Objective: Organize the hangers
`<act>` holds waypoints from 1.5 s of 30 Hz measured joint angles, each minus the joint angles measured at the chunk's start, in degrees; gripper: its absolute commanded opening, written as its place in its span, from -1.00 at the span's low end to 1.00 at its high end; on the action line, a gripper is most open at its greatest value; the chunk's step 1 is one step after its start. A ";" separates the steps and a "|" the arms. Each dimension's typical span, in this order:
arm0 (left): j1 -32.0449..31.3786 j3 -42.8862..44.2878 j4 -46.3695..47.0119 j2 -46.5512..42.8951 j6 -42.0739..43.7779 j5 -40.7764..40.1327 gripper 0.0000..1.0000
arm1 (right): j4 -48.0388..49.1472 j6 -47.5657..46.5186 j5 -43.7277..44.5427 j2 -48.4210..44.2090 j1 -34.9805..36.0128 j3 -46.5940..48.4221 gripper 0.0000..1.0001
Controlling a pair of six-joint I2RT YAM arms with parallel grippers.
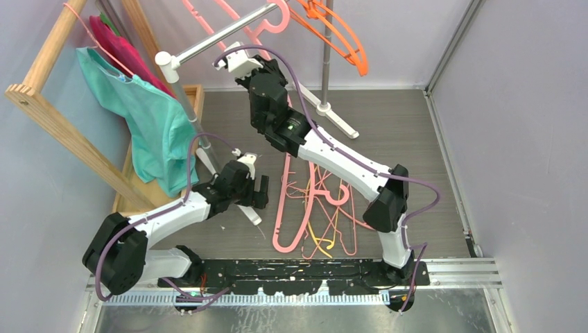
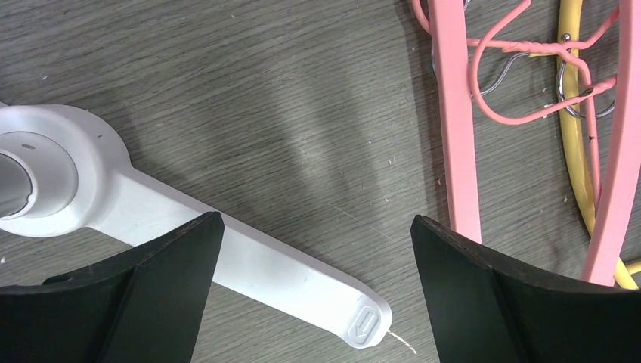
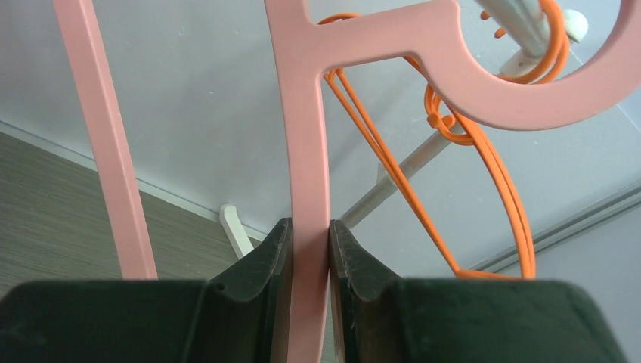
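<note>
My right gripper [image 1: 244, 67] [image 3: 310, 227] is raised and shut on one arm of a thick pink hanger [image 1: 225, 12] [image 3: 308, 144], whose hook [image 3: 529, 98] curls round the metal rail [image 1: 215, 38]. Orange hangers [image 1: 340, 38] [image 3: 484, 174] hang on the same rail. A pile of hangers lies on the floor: a thick pink one [image 1: 283, 208] [image 2: 457, 136], thin pink ones [image 2: 514, 49] and a yellow one [image 1: 320, 239] [image 2: 571, 136]. My left gripper [image 1: 253, 187] [image 2: 316, 219] is open and empty, low over the floor just left of the pile.
The white foot [image 2: 264, 265] of the garment rack lies under my left gripper. The rack's upright pole [image 1: 326, 48] and another foot [image 1: 336, 118] stand at the back. A wooden rack [image 1: 62, 132] holds teal and magenta garments [image 1: 149, 118] at the left.
</note>
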 measured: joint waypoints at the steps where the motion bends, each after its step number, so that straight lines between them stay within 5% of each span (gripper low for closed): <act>1: 0.00 0.00 0.04 0.07 0.11 0.02 0.96 | -0.26 -0.15 -0.31 0.46 -0.42 0.28 -0.71; 6: 0.00 0.00 0.11 0.07 0.17 0.02 0.96 | -1.60 -0.37 -2.05 2.45 -2.56 2.34 -0.41; 19: 0.00 0.68 0.02 -0.17 0.17 0.39 0.96 | -2.73 0.48 -6.38 5.38 -7.91 7.32 -0.09; 28: 0.00 1.66 -0.15 -0.66 0.37 0.33 0.96 | -2.89 2.69 -6.64 9.84 -10.43 9.81 -0.09; 45: 0.00 1.68 -0.02 1.22 0.39 0.28 0.96 | -7.89 23.17 -9.51 9.25 -25.22 10.32 0.02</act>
